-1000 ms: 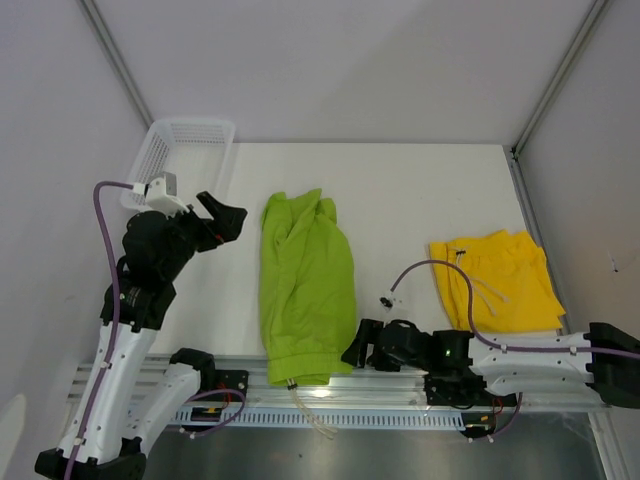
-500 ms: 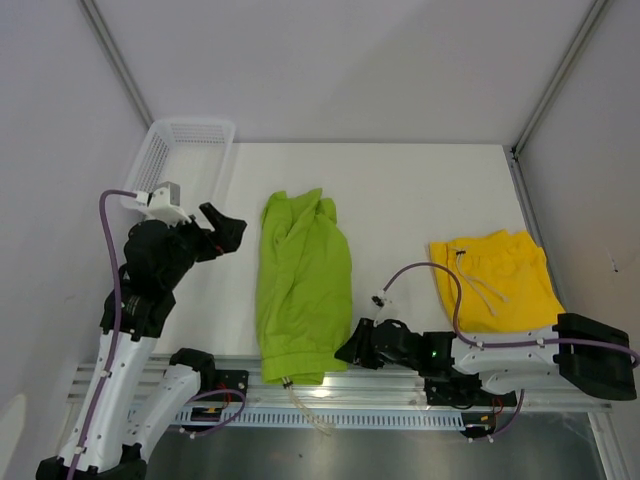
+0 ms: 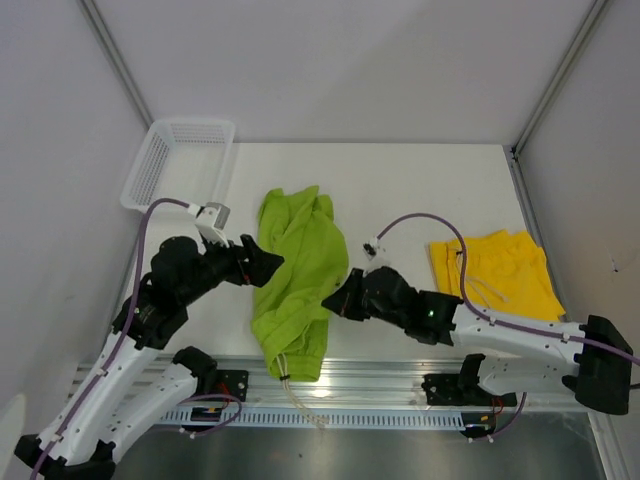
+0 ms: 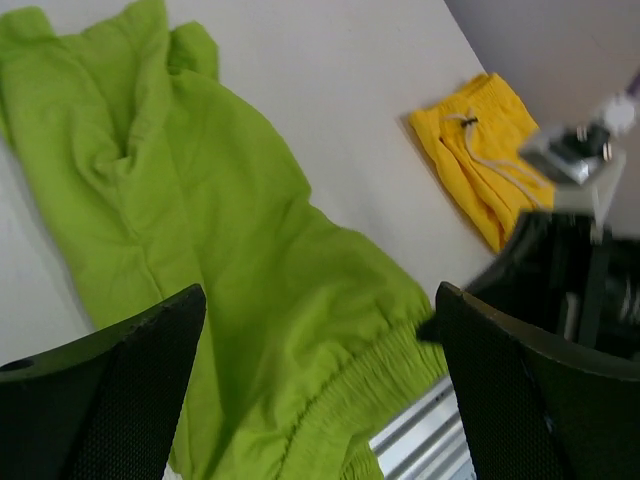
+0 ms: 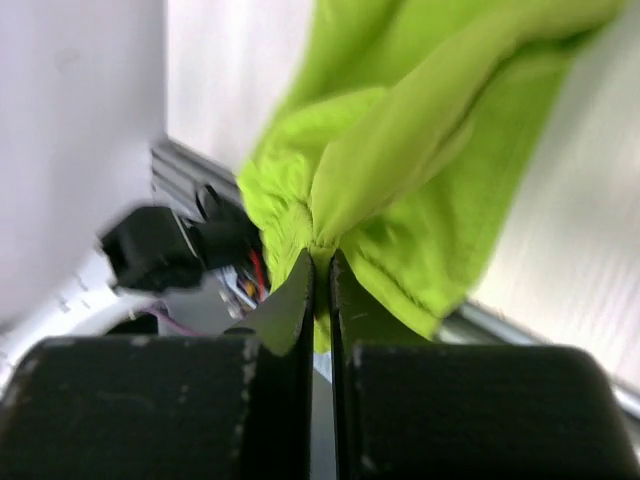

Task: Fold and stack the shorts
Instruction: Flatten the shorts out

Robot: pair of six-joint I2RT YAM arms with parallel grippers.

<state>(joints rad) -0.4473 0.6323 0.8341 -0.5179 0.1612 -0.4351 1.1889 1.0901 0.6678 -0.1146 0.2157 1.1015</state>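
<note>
The lime green shorts (image 3: 297,262) lie lengthwise at the table's middle, waistband toward the front edge. My right gripper (image 3: 333,300) is shut on a pinch of their right edge near the waistband, and the cloth (image 5: 420,150) bunches up between the fingertips (image 5: 322,262). My left gripper (image 3: 266,268) hovers open over the shorts' left side, with green fabric (image 4: 230,290) showing between its wide-set fingers (image 4: 320,400). The yellow shorts (image 3: 497,280) with a white drawstring lie folded at the right, also visible as the yellow shorts (image 4: 480,160) in the left wrist view.
A white mesh basket (image 3: 190,124) stands at the back left corner. A metal rail (image 3: 380,378) runs along the front edge, and the green shorts' drawstring (image 3: 300,405) hangs over it. Grey walls close in both sides.
My right gripper has shut on the green shorts' right edge and pulled it up and inward from the front rail. My left arm swung right, over the shorts' left side.
</note>
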